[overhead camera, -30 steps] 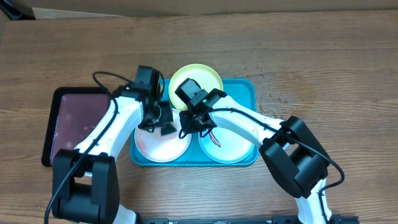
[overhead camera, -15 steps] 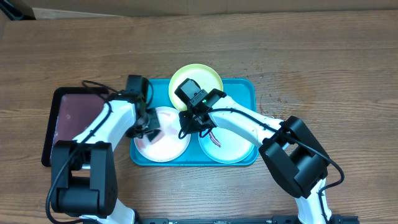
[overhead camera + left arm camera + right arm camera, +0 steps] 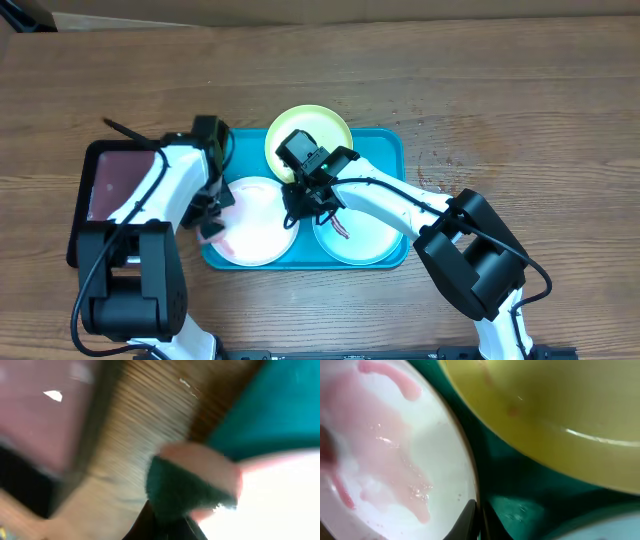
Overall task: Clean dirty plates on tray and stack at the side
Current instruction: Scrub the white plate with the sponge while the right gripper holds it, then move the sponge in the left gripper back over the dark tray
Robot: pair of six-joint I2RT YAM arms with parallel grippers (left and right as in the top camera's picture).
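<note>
The left gripper [image 3: 208, 222] is found closed on a green-and-pink sponge [image 3: 187, 485] at the white plate's [image 3: 255, 238] left rim. The right gripper [image 3: 477, 519] is closed on that plate's right edge. The white plate and a blue-rimmed plate [image 3: 372, 245] are seated in the blue tray [image 3: 392, 150]. A green plate [image 3: 330, 125] overlaps its far rim.

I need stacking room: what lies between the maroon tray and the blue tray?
A strip of wooden table, seen in the left wrist view; the left gripper's green pad hangs partly over it.
</note>
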